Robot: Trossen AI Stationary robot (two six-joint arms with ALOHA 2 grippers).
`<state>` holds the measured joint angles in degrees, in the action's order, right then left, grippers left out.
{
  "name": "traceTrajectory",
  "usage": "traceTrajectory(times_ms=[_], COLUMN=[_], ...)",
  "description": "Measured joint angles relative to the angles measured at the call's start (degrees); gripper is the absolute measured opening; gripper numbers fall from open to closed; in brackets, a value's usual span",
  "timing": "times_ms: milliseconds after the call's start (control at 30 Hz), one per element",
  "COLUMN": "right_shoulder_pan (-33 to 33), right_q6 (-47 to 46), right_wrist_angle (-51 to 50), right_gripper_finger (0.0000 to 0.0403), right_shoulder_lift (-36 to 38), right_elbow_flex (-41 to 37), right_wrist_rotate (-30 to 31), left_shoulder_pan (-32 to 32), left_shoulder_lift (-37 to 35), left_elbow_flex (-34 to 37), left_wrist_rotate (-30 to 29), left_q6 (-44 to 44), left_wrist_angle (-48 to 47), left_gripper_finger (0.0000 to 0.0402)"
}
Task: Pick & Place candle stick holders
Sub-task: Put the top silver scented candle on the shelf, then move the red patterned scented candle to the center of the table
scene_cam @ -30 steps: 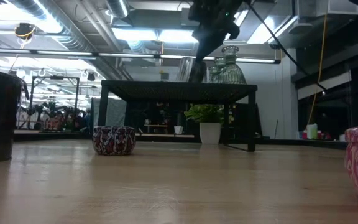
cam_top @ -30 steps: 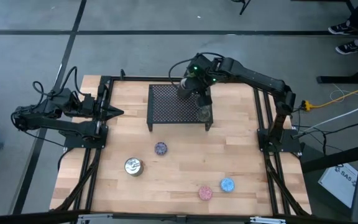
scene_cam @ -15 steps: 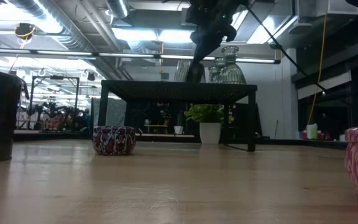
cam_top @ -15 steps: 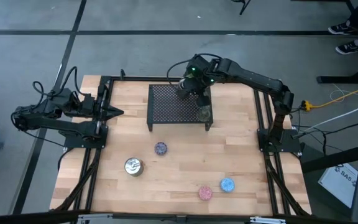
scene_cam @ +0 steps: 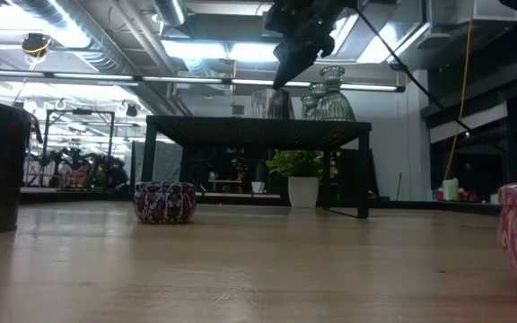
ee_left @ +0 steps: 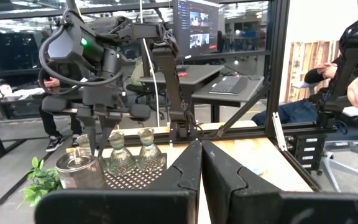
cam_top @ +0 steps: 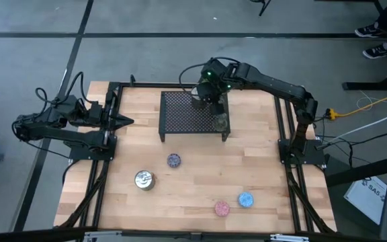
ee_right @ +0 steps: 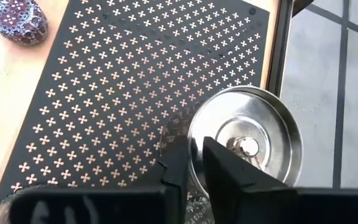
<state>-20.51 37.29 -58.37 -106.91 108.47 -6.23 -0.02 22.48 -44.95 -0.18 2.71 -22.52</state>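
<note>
A shiny silver candle holder [ee_right: 247, 140] stands on its base on the black mesh rack [cam_top: 190, 115], near the rack's far edge; it also shows in the low view [scene_cam: 272, 103]. My right gripper [ee_right: 194, 152] hovers just above its rim, fingers pointing down and a narrow gap apart. Olive-green glassy holders [cam_top: 220, 122] stand on the rack's right near corner. A second silver holder [cam_top: 144, 179], a purple one [cam_top: 173, 160], a pink one [cam_top: 222, 208] and a blue one [cam_top: 246, 199] rest on the table. My left gripper [cam_top: 126, 122] waits shut at the table's left edge.
The rack stands on legs at the table's far middle, with open space under it. A small green plant [scene_cam: 299, 166] shows beyond the rack. The black frame rails [cam_top: 284, 128] run along the table's sides. People sit at desks in the room behind.
My right gripper has kept its height above the rack and shifted a little sideways. The silver holder has stayed standing on the rack below it.
</note>
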Motion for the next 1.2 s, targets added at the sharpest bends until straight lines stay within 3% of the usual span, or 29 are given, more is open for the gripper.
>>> traceTrajectory(times_ms=[533, 733, 967, 1200], right_shoulder_pan=[1.96, 5.62, 11.13, 17.66], right_q6=[-8.73, -16.24, -24.26, -27.95], right_wrist_angle=[2.56, 2.56, 2.72, 2.91], right_gripper_finger=[0.0161, 0.0167, 0.0167, 0.0167], right_shoulder_lift=[0.2, 0.39, 0.39, 0.39], right_elbow_flex=[0.0, 0.0, 0.0, 0.0], right_wrist_rotate=[0.01, -0.63, -5.51, -6.46], left_shoulder_pan=[0.01, -0.01, 0.01, -0.01], left_shoulder_lift=[-0.02, -0.02, 0.0, 0.0], left_elbow_flex=[0.0, 0.0, 0.0, 0.0], left_wrist_rotate=[-0.01, -0.01, -0.01, -0.01], left_q6=[-0.01, -0.01, 0.01, 0.01], left_wrist_angle=[0.0, 0.0, 0.0, -0.02], left_gripper_finger=[0.0007, 0.0007, 0.0007, 0.0006])
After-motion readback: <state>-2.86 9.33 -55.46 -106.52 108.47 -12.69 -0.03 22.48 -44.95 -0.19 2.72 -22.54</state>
